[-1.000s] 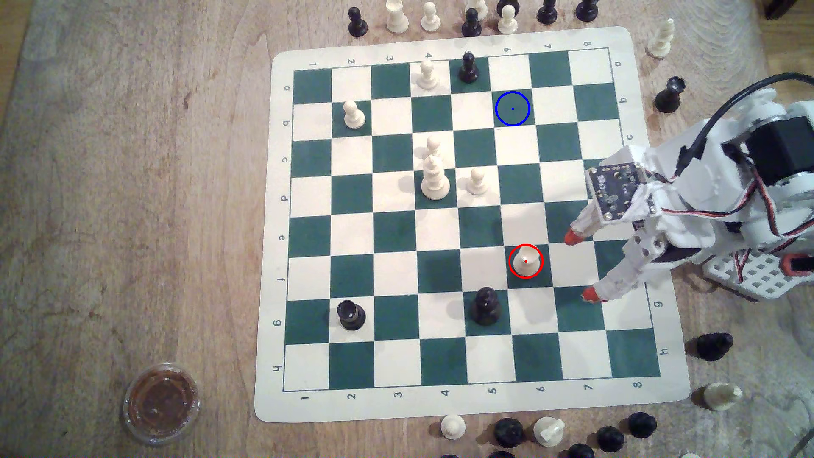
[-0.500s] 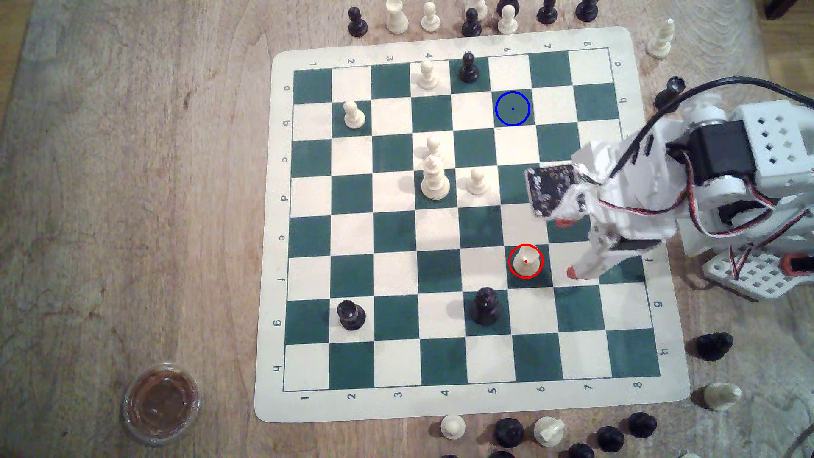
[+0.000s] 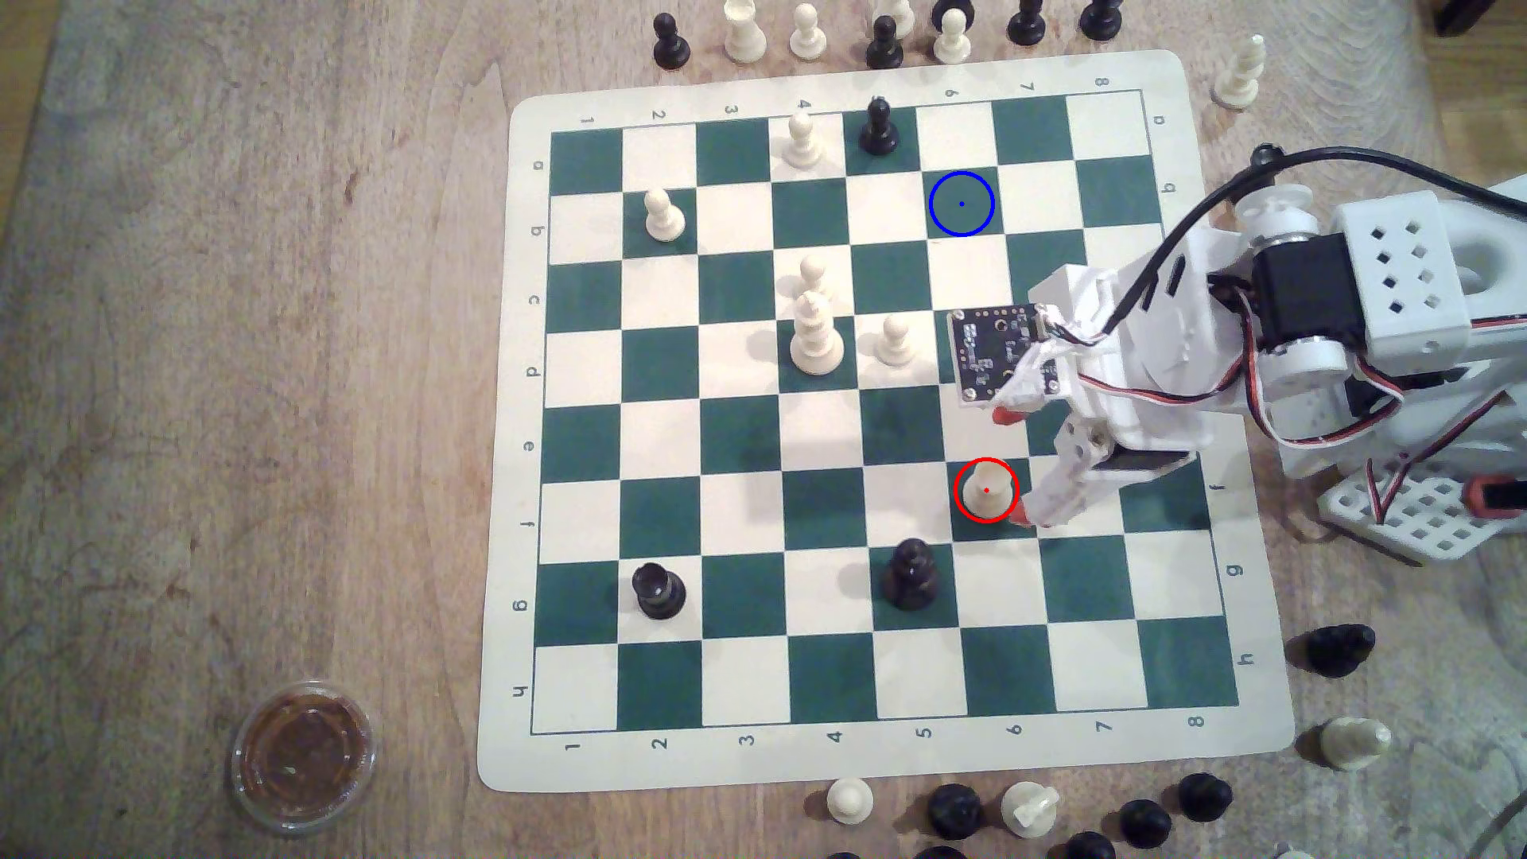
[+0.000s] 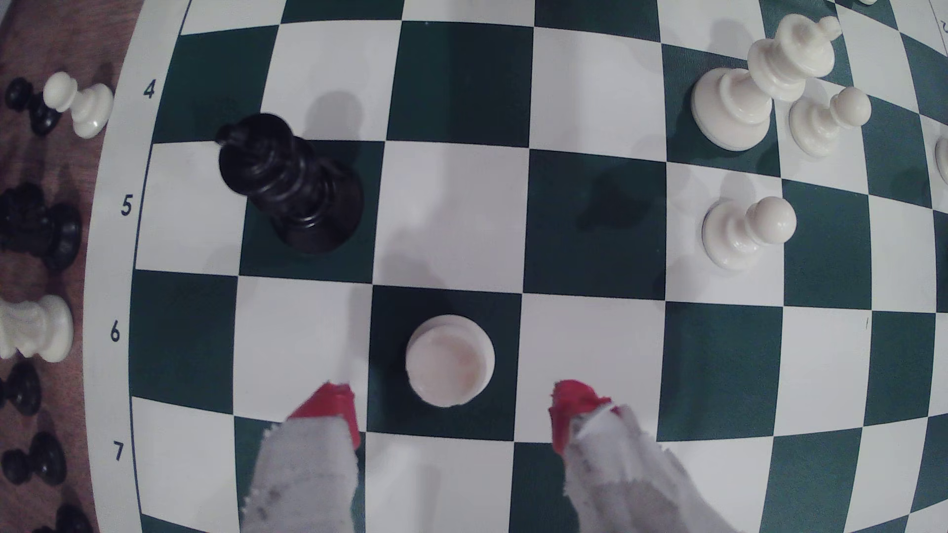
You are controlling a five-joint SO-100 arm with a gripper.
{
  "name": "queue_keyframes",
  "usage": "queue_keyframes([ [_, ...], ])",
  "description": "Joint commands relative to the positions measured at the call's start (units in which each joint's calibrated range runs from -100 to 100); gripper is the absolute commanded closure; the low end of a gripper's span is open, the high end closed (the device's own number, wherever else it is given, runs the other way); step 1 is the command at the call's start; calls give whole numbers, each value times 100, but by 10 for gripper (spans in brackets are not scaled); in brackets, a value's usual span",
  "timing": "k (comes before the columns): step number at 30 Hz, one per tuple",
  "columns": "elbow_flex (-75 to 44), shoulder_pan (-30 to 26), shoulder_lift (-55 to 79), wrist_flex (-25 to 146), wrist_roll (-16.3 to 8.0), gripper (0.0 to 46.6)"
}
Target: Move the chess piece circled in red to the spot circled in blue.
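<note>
Over on the exterior view's right side of the board (image 3: 496,495), the gripper (image 3: 1012,467) has slid in from the edge over the last second and now sits right up against the chess piece (image 3: 986,489), jaws spread wide with nothing between them yet. One red fingertip (image 3: 1023,518) looks like it's nearly touching the piece, the other is off toward the neighbouring square. The wrist view shows the piece (image 4: 450,360) just ahead of the tips, not quite between them, so I reckon it needs a bit more reach before closing. The piece hasn't budged from its red-ringed green square, and the spot (image 3: 961,203) is well apart, several rows up the same column, free. Count on the board: six cream pieces (four ball-headed pawns, one tall crowned piece, the target) and three black ones.
</note>
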Motion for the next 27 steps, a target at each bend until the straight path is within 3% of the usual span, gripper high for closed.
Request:
queue_keyframes([
  [1,74,20,-71,-213,24,260],
  [16,101,-145,625,-885,-5,270],
  [27,74,-278,744,-983,-34,304],
])
